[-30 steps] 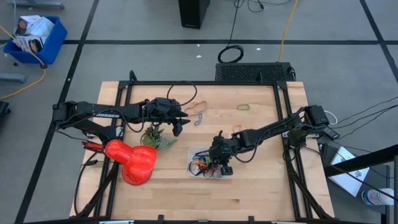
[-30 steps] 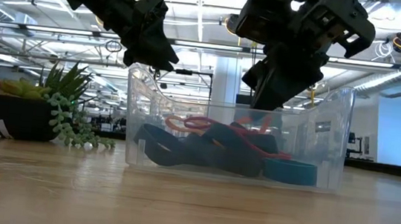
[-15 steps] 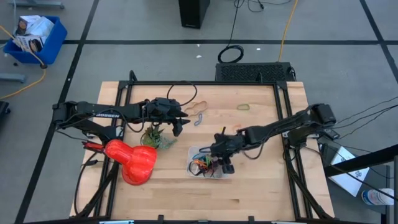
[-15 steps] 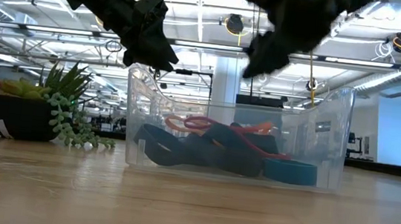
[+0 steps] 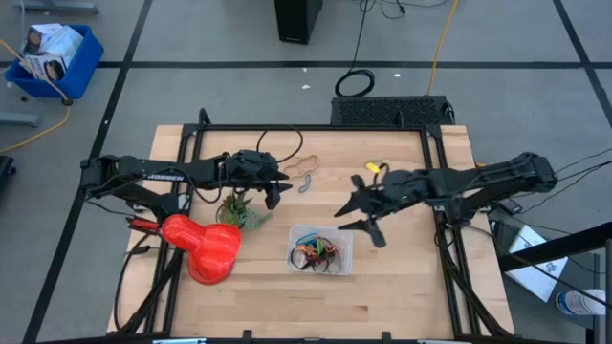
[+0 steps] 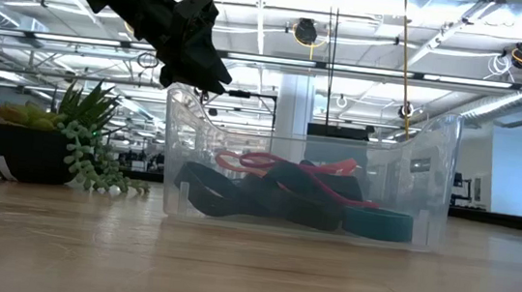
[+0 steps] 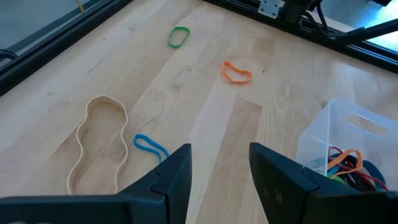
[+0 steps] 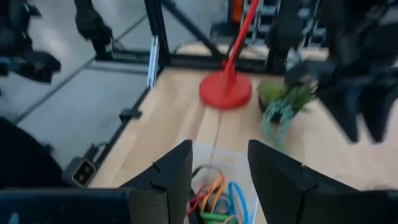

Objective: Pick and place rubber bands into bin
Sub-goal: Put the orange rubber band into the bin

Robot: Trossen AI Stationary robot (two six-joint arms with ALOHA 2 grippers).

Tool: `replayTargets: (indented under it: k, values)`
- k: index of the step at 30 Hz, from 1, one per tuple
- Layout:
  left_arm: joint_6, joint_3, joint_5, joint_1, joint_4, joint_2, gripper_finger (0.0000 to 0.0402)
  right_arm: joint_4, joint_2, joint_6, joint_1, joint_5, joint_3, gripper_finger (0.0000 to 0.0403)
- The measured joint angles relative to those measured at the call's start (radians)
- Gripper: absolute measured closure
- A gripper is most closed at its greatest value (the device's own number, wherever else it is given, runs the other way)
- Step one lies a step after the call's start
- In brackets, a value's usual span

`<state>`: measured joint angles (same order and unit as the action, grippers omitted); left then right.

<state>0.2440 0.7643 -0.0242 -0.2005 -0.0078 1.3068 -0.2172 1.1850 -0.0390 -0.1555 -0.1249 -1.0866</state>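
Clear bin (image 5: pixel 322 248) lies near the right gripper's (image 5: pixel 356 216) open jaws.

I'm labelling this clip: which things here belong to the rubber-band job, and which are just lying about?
Job:
rubber bands in the bin
clear bin
loose tan band, blue band, orange band, green band
left gripper
right gripper

Lying about:
potted plant
red lamp
blue crate

Bright overhead light, right-wrist blur
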Motion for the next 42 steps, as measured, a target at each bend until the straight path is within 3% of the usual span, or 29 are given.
replayTargets:
  k: [7, 12, 16, 23, 26, 32, 36, 42]
  values:
    - [0.0, 0.0, 0.0, 0.0, -0.001, 0.0, 0.0233, -0.064, -0.07, -0.001, 0.0, 0.194, 0.0, 0.0255]
    - [0.0, 0.0, 0.0, 0.0, -0.001, 0.0, 0.0234, -0.215, -0.077, -0.01, 0.006, 0.407, 0.0, 0.0261]
    - [0.0, 0.0, 0.0, 0.0, -0.002, 0.0, 0.0234, -0.332, -0.064, -0.104, 0.05, 0.494, 0.0, 0.0266]
    - [-0.005, 0.0, 0.0, 0.0, 0.001, 0.0, 0.0234, -0.456, -0.003, -0.181, 0.184, 0.49, 0.0, 0.0273]
    - [-0.005, 0.0, 0.0, 0.0, 0.001, 0.0, 0.0233, -0.512, 0.036, -0.116, 0.23, 0.474, 0.0, 0.0273]
    - [-0.005, 0.0, 0.0, 0.0, -0.007, 0.0, 0.0233, -0.556, 0.107, 0.026, 0.311, 0.326, 0.043, 0.0273]
    - [-0.005, 0.0, 0.0, 0.0, -0.016, 0.0, 0.0233, -0.503, 0.132, 0.072, 0.35, 0.304, 0.134, 0.0273]
    - [-0.005, 0.0, 0.0, 0.0, -0.019, 0.0, 0.0233, -0.234, 0.136, 0.073, 0.379, 0.303, 0.318, 0.0273]
